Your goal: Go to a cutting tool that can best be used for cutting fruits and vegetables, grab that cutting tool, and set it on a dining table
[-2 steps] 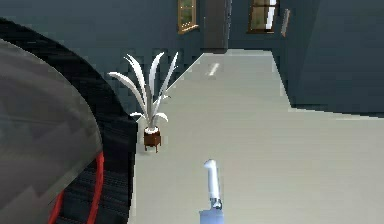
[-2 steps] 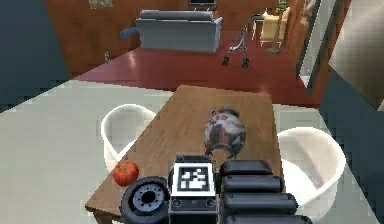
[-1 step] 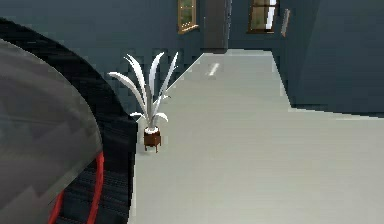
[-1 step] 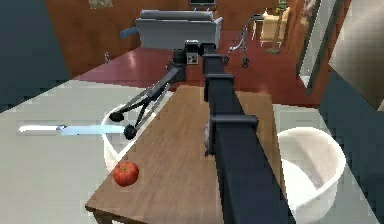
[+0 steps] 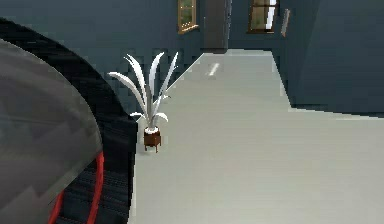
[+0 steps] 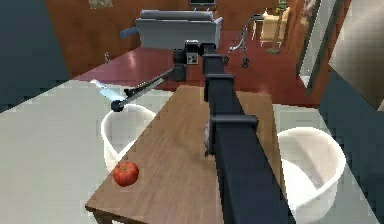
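Note:
My arm (image 6: 235, 130) reaches out over a brown wooden dining table (image 6: 170, 150) in the arm side view. The gripper (image 6: 121, 101) points left past the table's left edge, above a white chair (image 6: 122, 128). A thin pale bluish thing (image 6: 102, 89), shaped like a knife blade, hangs at the fingers' end clear of the table and floor, so the gripper holds it. A red apple (image 6: 125, 174) lies on the table near its left front corner.
A second white chair (image 6: 312, 165) stands at the table's right; a small grey thing (image 6: 209, 136) sits beside the arm. Beyond are a red rug (image 6: 110, 68) and grey sofa (image 6: 178, 25). Ahead, a white-leaved potted plant (image 5: 151, 98), a dark curved structure (image 5: 50, 140), pale open floor (image 5: 260, 150).

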Controlling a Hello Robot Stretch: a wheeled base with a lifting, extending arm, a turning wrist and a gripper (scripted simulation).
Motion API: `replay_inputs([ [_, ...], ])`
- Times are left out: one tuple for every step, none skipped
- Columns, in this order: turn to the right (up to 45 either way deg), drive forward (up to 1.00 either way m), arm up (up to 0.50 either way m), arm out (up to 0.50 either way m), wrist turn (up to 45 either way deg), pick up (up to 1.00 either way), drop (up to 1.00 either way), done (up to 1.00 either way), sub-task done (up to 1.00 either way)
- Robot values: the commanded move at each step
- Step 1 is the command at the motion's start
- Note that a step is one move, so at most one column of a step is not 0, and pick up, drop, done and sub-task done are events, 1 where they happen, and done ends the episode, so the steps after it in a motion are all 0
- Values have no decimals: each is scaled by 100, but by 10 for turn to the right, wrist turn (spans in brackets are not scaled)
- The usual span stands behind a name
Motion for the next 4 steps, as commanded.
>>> replay_inputs([
  [0,0,0,0,450,0,0,0,0],
  [0,0,0,0,450,0,0,0,0],
  [0,0,0,0,30,0,0,0,0],
  [0,0,-4,0,0,0,0,0,0],
])
